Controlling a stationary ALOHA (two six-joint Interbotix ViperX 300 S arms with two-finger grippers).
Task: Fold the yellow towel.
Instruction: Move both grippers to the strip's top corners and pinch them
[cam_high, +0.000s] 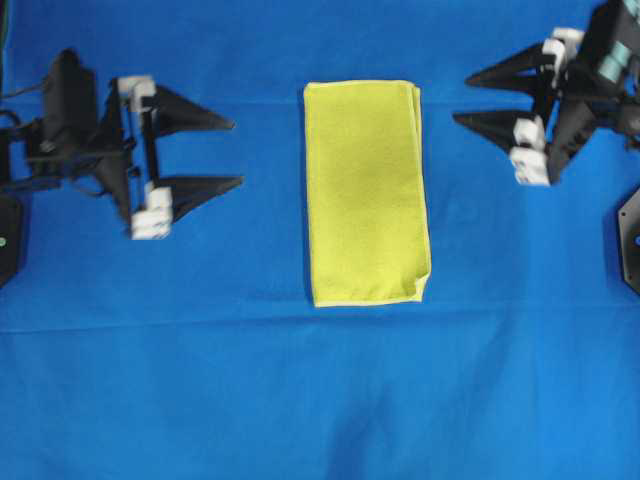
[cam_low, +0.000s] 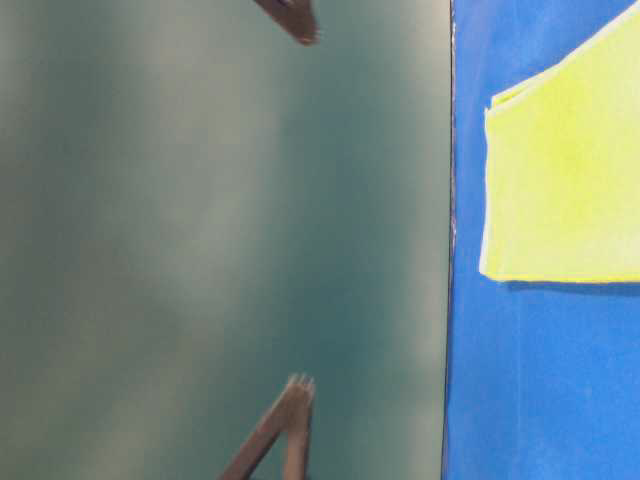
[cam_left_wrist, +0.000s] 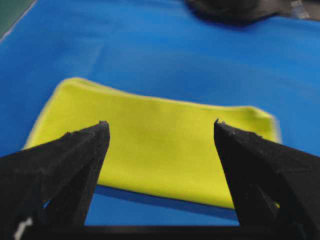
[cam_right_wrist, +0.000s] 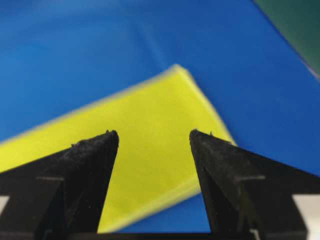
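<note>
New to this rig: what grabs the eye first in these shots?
The bright yellow-green microfibre towel, lying already folded into a tall rectangle at the middle of the blue cloth-covered table. Flanking it, apart from it on either side, the black left gripper and black right gripper point inward, both open and empty.

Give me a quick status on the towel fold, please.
Left gripper and right gripper open, empty. Yellow towel folded in half, flat between them. Nothing in the way.
</note>
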